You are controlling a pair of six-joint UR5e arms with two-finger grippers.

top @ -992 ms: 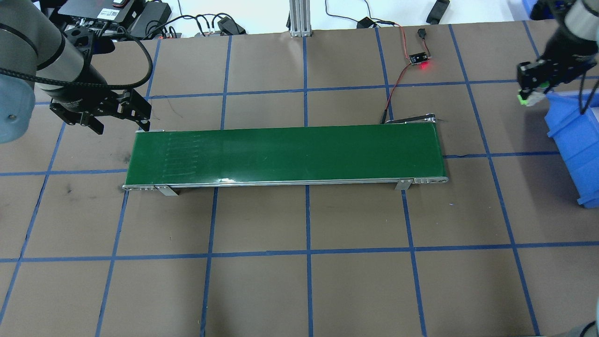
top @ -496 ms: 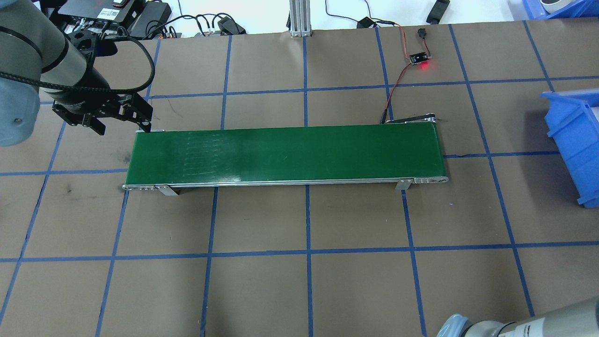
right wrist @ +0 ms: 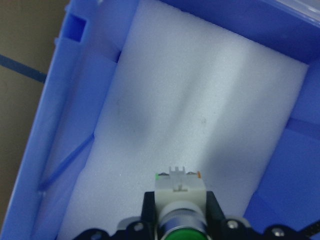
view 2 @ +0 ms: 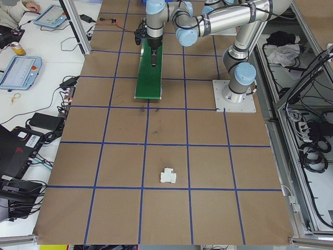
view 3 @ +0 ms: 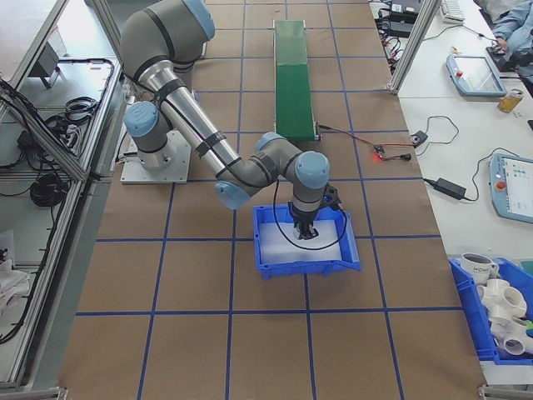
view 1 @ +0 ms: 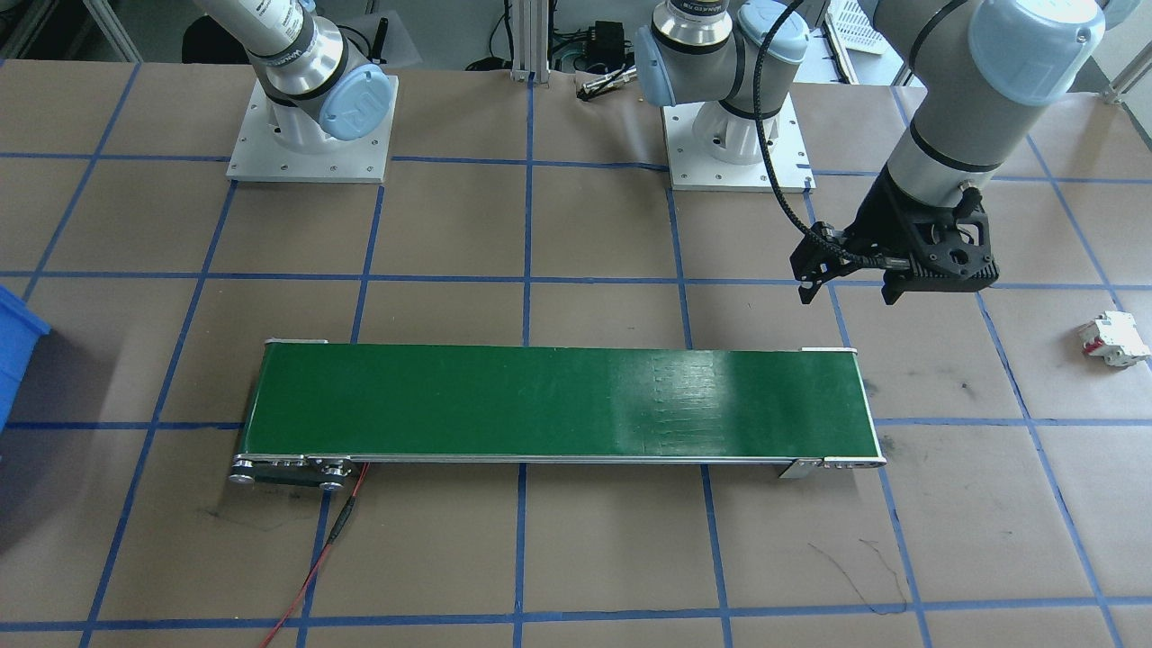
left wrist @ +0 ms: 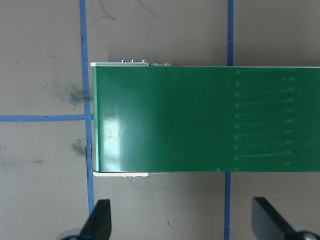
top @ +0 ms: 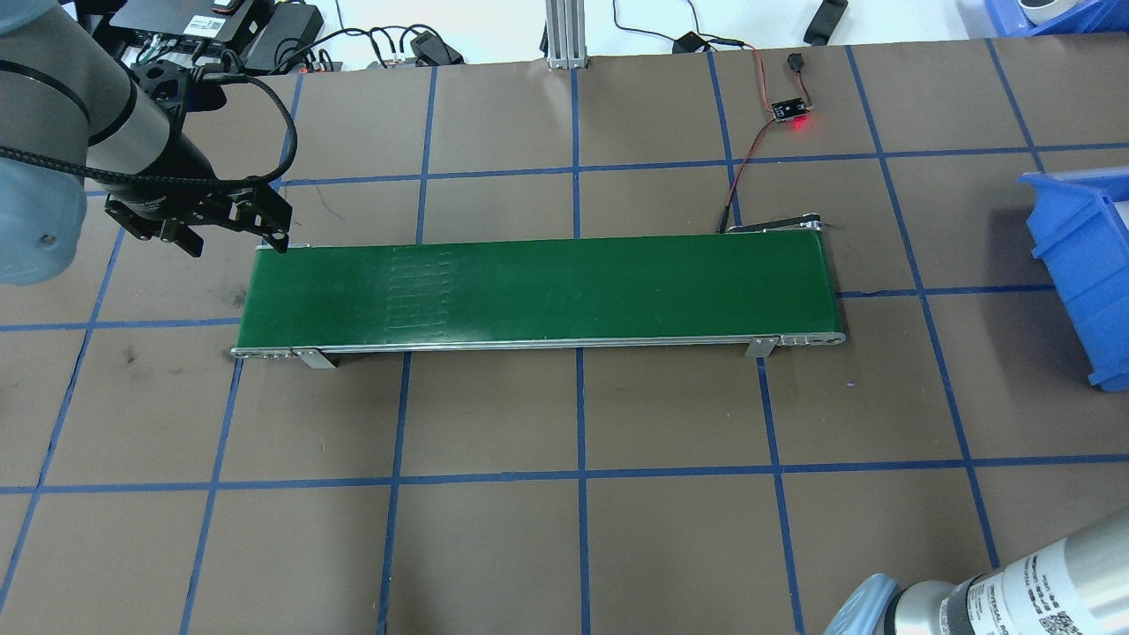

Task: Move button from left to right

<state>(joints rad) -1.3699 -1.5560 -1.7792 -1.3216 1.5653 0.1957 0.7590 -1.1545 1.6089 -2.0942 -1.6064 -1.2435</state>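
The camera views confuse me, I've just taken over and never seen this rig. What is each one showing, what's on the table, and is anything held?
These are two robot arms bolted to a table, each ending in a two-finger gripper. Two cameras look down on the table, two look along it from its ends, and one rides on each wrist.

A green conveyor belt lies across the middle. The left gripper hangs open and empty beside one end of it. A white breaker lies alone on the table farther out on that side.

At the other end, the right gripper hangs over a blue bin. Its wrist camera shows it clamping the button above the bin's white foam lining.
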